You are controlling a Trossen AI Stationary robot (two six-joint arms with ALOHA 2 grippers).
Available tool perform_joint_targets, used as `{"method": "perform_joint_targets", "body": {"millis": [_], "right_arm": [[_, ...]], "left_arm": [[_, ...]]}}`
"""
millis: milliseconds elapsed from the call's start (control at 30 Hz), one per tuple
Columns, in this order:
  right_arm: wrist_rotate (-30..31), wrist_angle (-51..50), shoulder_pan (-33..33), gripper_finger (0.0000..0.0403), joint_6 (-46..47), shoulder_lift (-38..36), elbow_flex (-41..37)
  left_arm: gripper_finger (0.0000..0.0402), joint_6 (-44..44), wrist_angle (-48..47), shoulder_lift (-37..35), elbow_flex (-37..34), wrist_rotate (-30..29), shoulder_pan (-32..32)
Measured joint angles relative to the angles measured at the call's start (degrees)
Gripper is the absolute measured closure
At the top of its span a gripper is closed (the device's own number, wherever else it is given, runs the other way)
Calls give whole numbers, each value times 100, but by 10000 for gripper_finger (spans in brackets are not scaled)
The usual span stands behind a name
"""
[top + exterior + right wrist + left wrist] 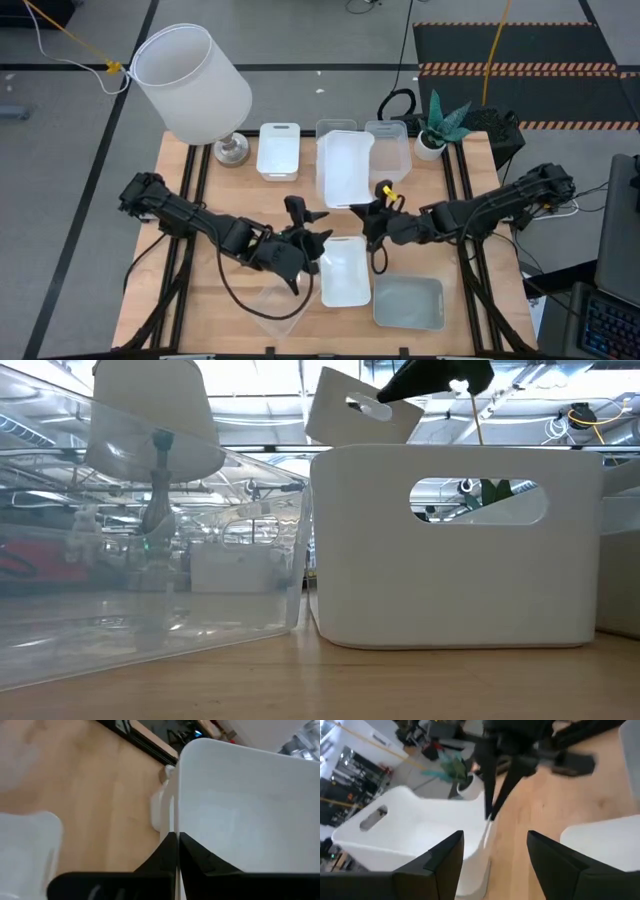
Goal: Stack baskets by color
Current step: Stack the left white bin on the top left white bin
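My right gripper is shut on a white basket held tilted above the table's middle. The same basket shows high up in the low view. My left gripper stands open just left of that basket's near end, with nothing between its fingers. A second white basket sits flat at the far side. A third sits at the near middle. A grey basket stands near right, a clear basket near left, and clear baskets far right. My right gripper pinches the rim of the white basket's near end wall between its two fingers, one inside the basket and one outside. The fingers come from the table's near right, slanting slightly down. The basket is raised and tilted; its lower part is hidden in the low view.
A lamp with a big white shade stands at the far left corner. A small potted plant stands at the far right. Bare wood shows between the far and near rows of baskets, under both arms.
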Motion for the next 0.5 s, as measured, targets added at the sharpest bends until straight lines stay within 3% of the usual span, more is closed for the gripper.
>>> {"method": "perform_joint_targets", "body": {"millis": [133,300,500], "right_arm": [[-577,-20,-131,402,326,0,0],[-1101,-18,-228,402,476,0,0],[-1185,-84,-287,402,493,0,0]], "left_arm": [[165,-231,-283,0,0,133,217],[172,-281,-458,88,0,937,488],[212,706,-346,357,0,974,761]]}}
